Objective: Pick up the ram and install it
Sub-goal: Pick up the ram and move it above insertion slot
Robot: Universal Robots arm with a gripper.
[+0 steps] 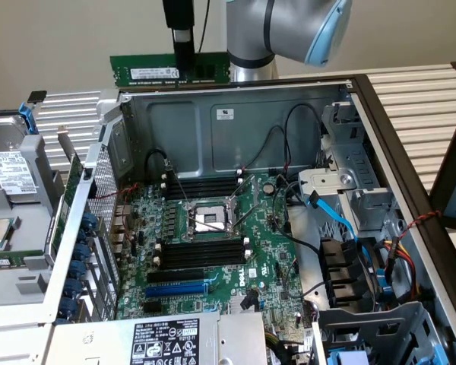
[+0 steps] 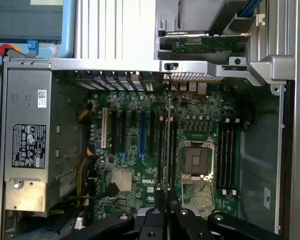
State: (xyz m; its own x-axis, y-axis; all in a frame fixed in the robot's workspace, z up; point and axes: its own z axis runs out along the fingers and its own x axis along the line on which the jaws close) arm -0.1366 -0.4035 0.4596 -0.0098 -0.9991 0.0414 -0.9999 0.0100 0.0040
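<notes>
Silver-grey arm [image 1: 247, 34], light-blue joint cap [image 1: 328, 34], black gripper [image 1: 184, 67], possibly a black cable [image 1: 205, 23].

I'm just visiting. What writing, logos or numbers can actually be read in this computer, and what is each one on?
"DELL": white logo printed on the green motherboard.
Power supply label: symbols and fine print, too small to read.
White label on the ram: too small to read.
White sticker on the case's back wall: unreadable.
Drive label at the exterior view's left: blurred, unreadable.
</notes>
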